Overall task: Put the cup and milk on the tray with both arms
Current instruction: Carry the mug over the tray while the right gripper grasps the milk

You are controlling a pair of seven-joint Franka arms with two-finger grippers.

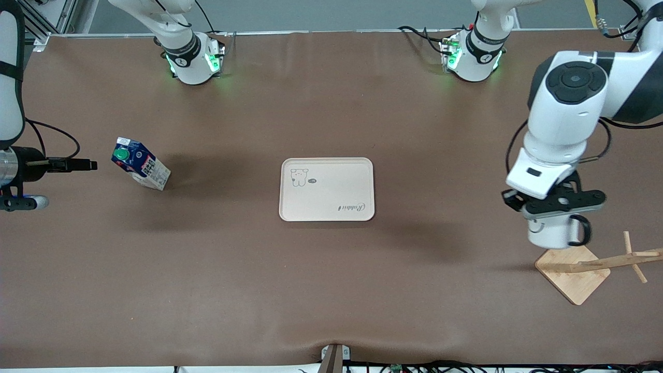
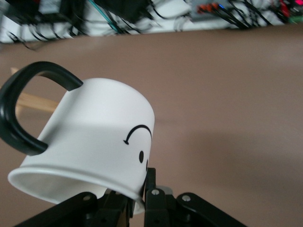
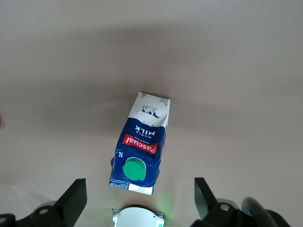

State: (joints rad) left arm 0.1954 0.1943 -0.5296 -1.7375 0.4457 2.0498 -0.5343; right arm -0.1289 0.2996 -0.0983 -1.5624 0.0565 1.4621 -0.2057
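Cup (image 1: pixel 549 233) clamped in left tool (image 1: pixel 557 204) over wooden stand (image 1: pixel 575 272); right tool (image 3: pixel 142 196) wide above milk (image 1: pixel 141 164).

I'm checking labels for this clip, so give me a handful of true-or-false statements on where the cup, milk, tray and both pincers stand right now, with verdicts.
1. The left pincer is shut on the cup. True.
2. The cup is already resting on the tray. False: it hangs in the air over the wooden stand, and nothing lies on the tray.
3. The milk stands on the table toward the right arm's end. True.
4. The right pincer is shut on the milk. False: its fingers are open and apart from the carton.
5. The milk's cap is red. False: it is green.
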